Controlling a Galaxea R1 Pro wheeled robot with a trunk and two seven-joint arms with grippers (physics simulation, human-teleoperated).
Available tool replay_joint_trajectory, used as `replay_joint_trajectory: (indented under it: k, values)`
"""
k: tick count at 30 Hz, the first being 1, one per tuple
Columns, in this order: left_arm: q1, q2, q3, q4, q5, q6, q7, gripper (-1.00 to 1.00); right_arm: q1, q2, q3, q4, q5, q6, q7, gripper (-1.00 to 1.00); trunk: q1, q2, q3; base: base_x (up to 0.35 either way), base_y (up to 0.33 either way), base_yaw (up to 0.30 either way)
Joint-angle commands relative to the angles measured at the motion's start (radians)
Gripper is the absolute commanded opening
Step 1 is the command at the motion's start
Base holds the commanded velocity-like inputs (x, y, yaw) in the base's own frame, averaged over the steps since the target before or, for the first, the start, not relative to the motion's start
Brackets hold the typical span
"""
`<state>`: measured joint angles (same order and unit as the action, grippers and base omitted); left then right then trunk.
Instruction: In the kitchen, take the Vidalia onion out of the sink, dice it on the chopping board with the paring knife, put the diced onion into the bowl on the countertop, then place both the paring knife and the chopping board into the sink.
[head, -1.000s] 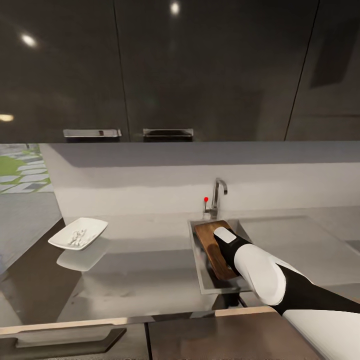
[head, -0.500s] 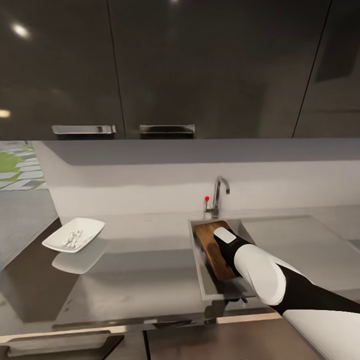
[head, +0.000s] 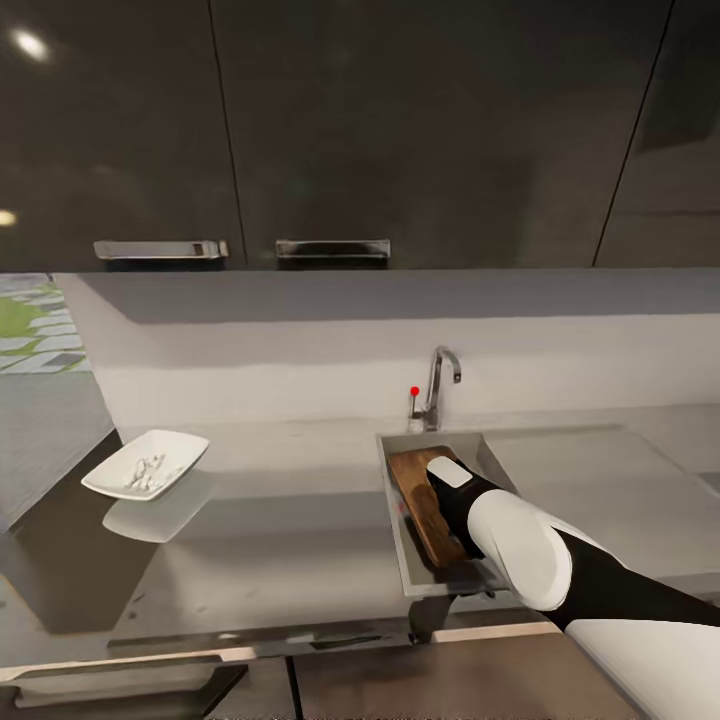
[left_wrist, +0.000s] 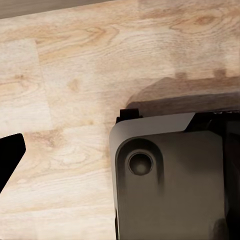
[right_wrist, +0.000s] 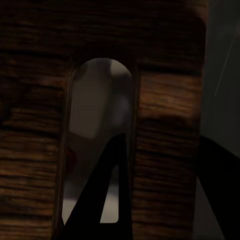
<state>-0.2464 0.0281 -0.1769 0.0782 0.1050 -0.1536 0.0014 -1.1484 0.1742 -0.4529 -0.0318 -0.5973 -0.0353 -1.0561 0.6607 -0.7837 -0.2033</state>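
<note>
The chopping board (head: 415, 490) leans tilted inside the sink (head: 396, 560), below the tap (head: 437, 385). My right arm reaches down onto it. In the right wrist view my right gripper (right_wrist: 167, 145) is shut on the chopping board (right_wrist: 170, 90), one finger through its handle slot and the other at its outer edge. A faint red patch (head: 403, 508) shows by the board's left edge; the paring knife is otherwise hidden. The bowl (head: 105, 485) stands on the countertop (head: 290, 540) at the left with diced onion (head: 146, 470) in it. One left fingertip (left_wrist: 10, 155) hangs over wooden floor.
Dark wall cabinets with two metal handles (head: 160, 248) hang above the counter. A drainboard (head: 590, 480) lies right of the basin. The counter ends at the left near the bowl. Part of the robot's dark base (left_wrist: 170, 180) is under the left wrist.
The whole head picture has shifted, so the camera moved. My right arm and the chopping board keep about the same place in the sink. The bowl has not moved on the counter.
</note>
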Motion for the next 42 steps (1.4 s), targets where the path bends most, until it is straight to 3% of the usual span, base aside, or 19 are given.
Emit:
replay_joint_trajectory:
  k: [1,30,31,42]
  values:
    - [-0.002,0.0,-0.009,0.004,0.01,-0.007,0.0,1.0,-0.001,0.0,0.004,-0.002,-0.008,-0.003,-0.002,-1.0,0.0,-0.001,-0.003,0.0,0.0,0.0]
    - [-0.001,0.0,-0.009,0.004,0.01,-0.006,0.0,1.0,0.0,0.0,0.004,-0.002,-0.013,-0.003,-0.004,-1.0,0.0,-0.001,-0.048,0.009,-0.008,0.0]
    - [-0.001,0.0,-0.009,0.004,0.01,-0.006,0.0,1.0,0.0,0.0,0.004,-0.002,-0.013,-0.003,-0.004,1.0,0.0,-0.001,-0.049,0.002,-0.002,0.0]
    - [-0.001,0.0,-0.009,0.004,0.01,-0.006,0.0,1.0,-0.001,0.0,0.003,-0.004,-0.066,-0.001,-0.005,1.0,0.0,-0.001,-0.049,0.0,0.0,0.0]
